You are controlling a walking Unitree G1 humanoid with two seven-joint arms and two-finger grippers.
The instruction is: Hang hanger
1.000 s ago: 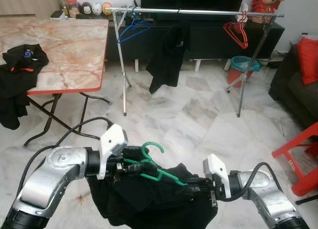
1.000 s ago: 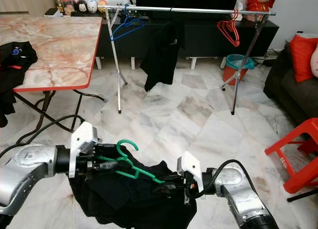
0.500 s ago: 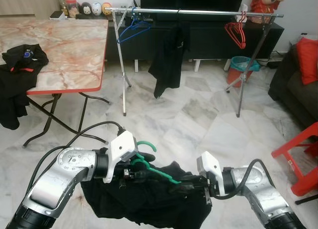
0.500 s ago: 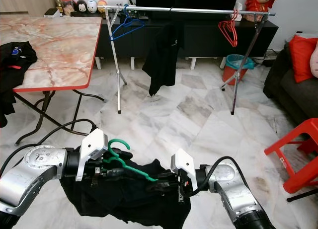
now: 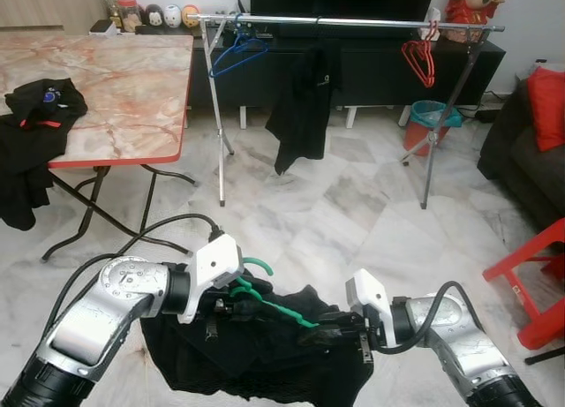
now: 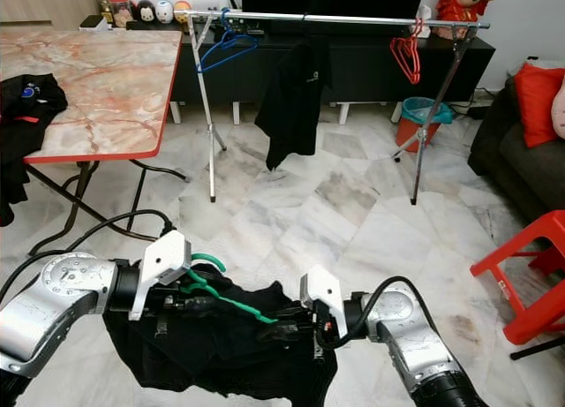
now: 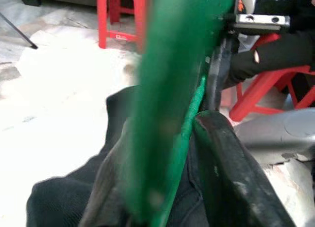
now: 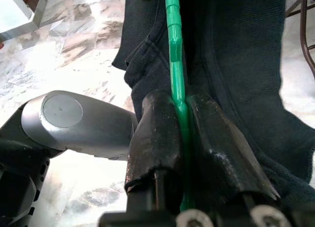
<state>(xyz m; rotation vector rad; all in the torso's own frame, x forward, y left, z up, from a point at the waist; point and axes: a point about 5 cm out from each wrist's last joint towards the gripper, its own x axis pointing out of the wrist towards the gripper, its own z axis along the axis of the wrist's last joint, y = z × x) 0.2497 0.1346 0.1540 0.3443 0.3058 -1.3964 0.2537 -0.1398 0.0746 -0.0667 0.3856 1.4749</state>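
Note:
A green hanger (image 5: 265, 299) with a black garment (image 5: 256, 358) draped on it hangs low in front of me, held between both arms. My left gripper (image 5: 231, 303) is shut on the hanger near its hook (image 5: 256, 267); my right gripper (image 5: 325, 330) is shut on the hanger's arm (image 8: 173, 49), seen close between its fingers (image 8: 157, 133). In the left wrist view the green hanger (image 7: 177, 89) runs along a black finger (image 7: 231, 173). Across the room stands the silver clothes rail (image 5: 344, 21) with a blue hanger (image 5: 235, 52), a hung black garment (image 5: 302, 107) and red hangers (image 5: 420, 58).
A marble-topped folding table (image 5: 115, 80) with black clothes (image 5: 35, 116) stands at my left. A dark TV cabinet (image 5: 371, 67) is behind the rail, with a bin (image 5: 431, 120) beside it. A sofa (image 5: 525, 151) and red stool (image 5: 538, 275) are at the right. Marble floor lies between me and the rail.
The hanger and garment have stayed about where they were. The camera has stayed still; the rail scene sits much the same.

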